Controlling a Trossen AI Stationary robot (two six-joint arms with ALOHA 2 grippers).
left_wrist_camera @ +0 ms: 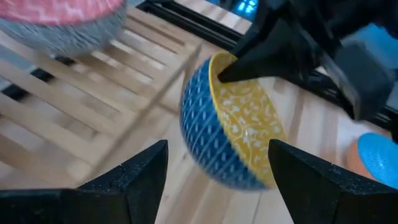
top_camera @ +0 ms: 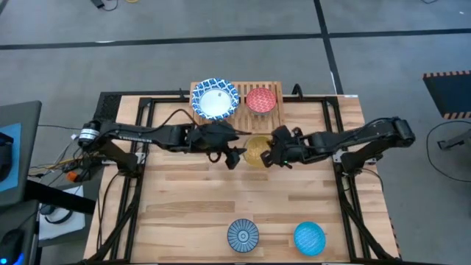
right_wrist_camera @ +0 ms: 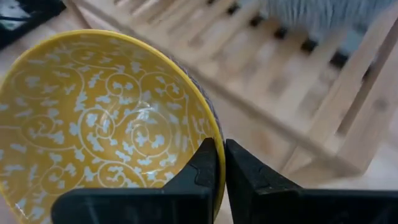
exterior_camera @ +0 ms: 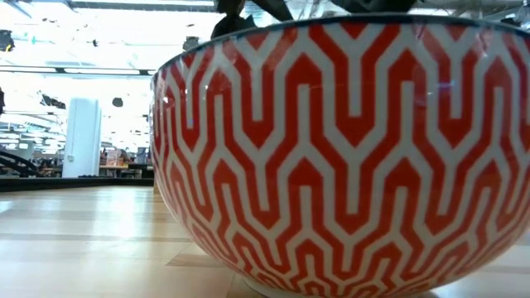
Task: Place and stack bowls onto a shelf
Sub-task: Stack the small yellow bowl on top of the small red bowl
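Observation:
A yellow-lined bowl (top_camera: 257, 149) with a blue patterned outer wall (left_wrist_camera: 205, 130) is just in front of the light-wood shelf (top_camera: 276, 118). My right gripper (top_camera: 276, 153) is shut on its rim. My left gripper (top_camera: 232, 154) is open on the bowl's left; in the left wrist view its fingers (left_wrist_camera: 146, 180) stand on either side of the bowl's lower part without touching. A wide blue-and-white bowl (top_camera: 215, 99) and a red bowl (top_camera: 260, 99) rest on the shelf's slats. My right gripper pinches the yellow bowl's rim (right_wrist_camera: 217, 140) on its right side, one finger (right_wrist_camera: 202, 168) inside the bowl and one outside. The fingers come from the table's right. The bowl is tilted, its opening (left_wrist_camera: 249, 124) turned partly toward the right arm.
A blue radial-striped bowl (top_camera: 242, 235) and a plain blue bowl (top_camera: 310, 238) stand near the table's front edge. A bowl with a red-and-white zigzag outer wall (exterior_camera: 348, 149) fills the low view. The red bowl's grey wall (left_wrist_camera: 62, 31) is close to the yellow bowl.

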